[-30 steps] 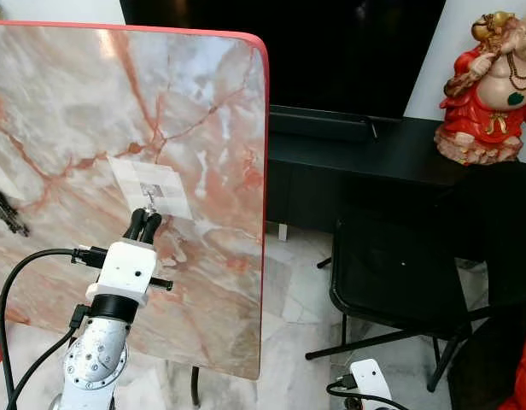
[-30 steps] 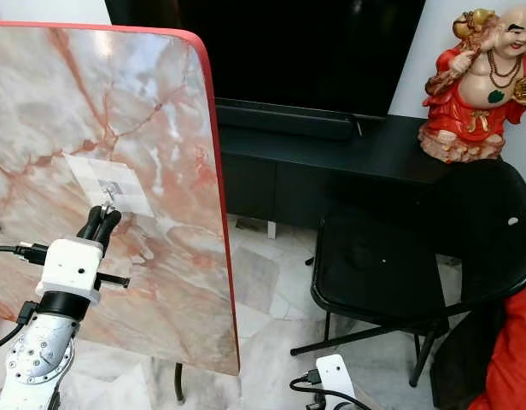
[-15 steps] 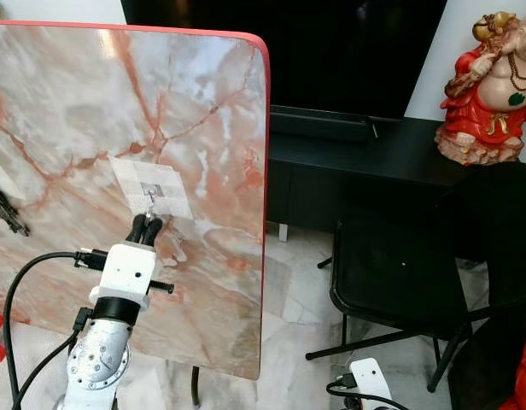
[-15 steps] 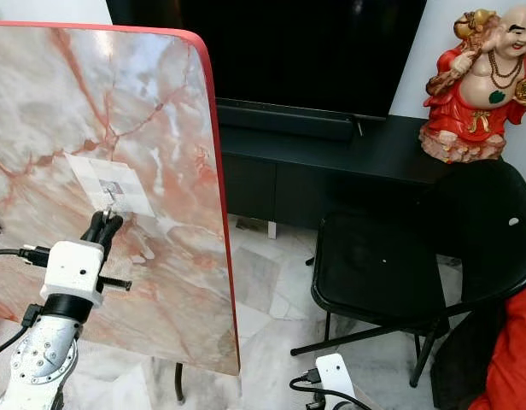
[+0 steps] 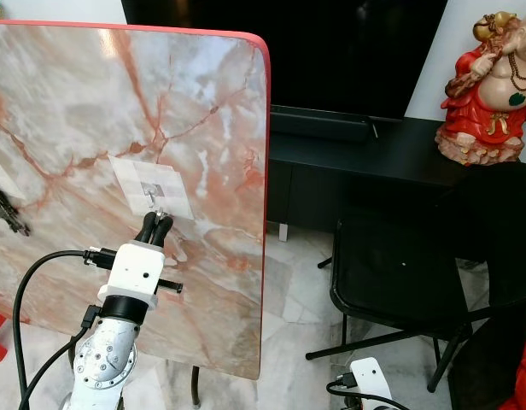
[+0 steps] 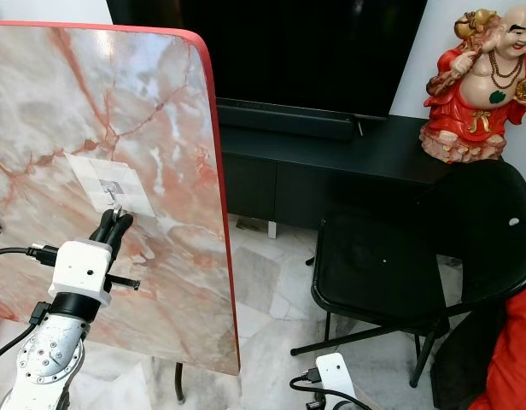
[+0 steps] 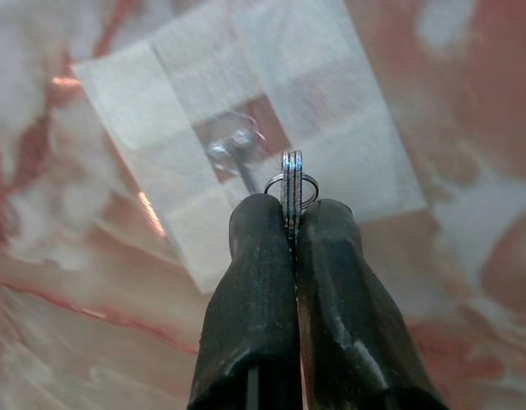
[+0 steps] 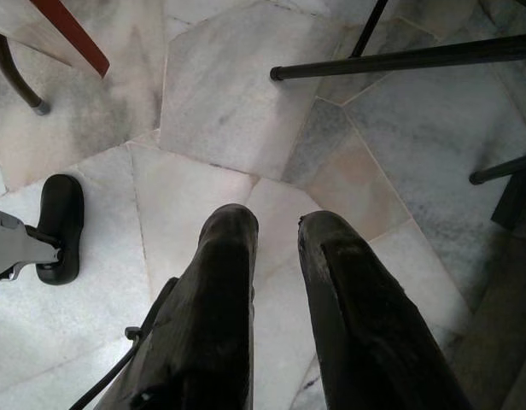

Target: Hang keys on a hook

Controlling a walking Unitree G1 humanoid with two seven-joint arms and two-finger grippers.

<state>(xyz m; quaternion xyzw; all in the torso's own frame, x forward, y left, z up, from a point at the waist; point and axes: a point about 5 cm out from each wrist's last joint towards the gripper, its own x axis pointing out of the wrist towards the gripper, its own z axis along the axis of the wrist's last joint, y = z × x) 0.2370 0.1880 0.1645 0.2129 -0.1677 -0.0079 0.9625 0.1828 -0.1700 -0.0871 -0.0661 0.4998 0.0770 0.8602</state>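
Left wrist view: key ring (image 7: 291,184) pinched between left end effector (image 7: 293,224) fingertips, beside hook (image 7: 233,149).

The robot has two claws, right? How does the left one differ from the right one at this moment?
The left gripper is raised to the marble board, near the hook; the right gripper hangs low over the floor. The left is shut on a key ring; the right is open and empty. Both have two long black fingers.

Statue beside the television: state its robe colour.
Red; the statue shows best in the right eye view.
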